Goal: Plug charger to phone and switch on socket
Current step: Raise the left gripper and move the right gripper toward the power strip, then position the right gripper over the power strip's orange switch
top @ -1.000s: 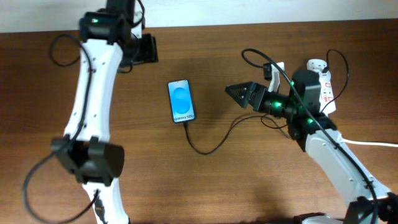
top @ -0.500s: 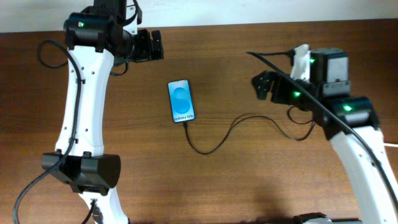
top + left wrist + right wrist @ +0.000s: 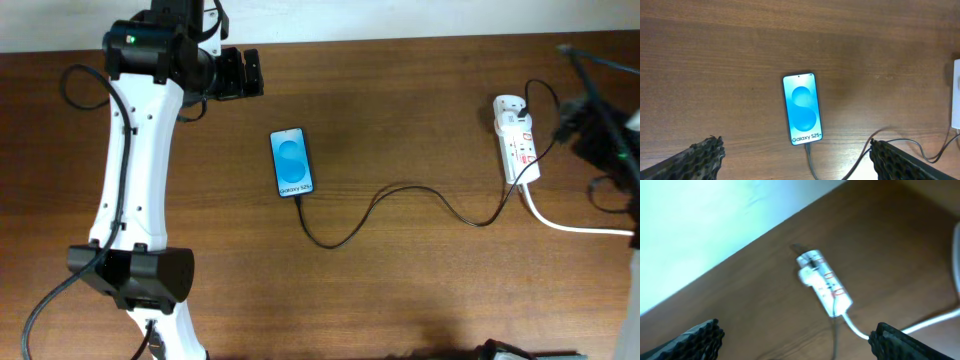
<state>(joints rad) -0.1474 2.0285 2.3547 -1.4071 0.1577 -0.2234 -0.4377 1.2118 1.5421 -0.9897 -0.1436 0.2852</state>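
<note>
The phone (image 3: 292, 163) lies flat on the wooden table, blue screen up, and shows in the left wrist view (image 3: 802, 108). The charger's black cable (image 3: 400, 188) meets the phone's bottom edge (image 3: 808, 146) and loops right to the white socket strip (image 3: 520, 148). The strip shows blurred in the right wrist view (image 3: 824, 283). My left gripper (image 3: 240, 75) is open and empty, above the table behind the phone (image 3: 802, 172). My right gripper (image 3: 800, 347) is open and empty, high above and right of the strip; its arm (image 3: 605, 140) sits at the frame's right edge.
The strip's thick white cord (image 3: 570, 226) runs off to the right. A white wall (image 3: 715, 225) borders the table's far edge. The left arm's base (image 3: 135, 275) stands at the front left, with black wiring loops beside it.
My right arm has swung from the table's middle back to the far right edge, uncovering the socket strip. The left arm shifted slightly a second ago, then held still.
</note>
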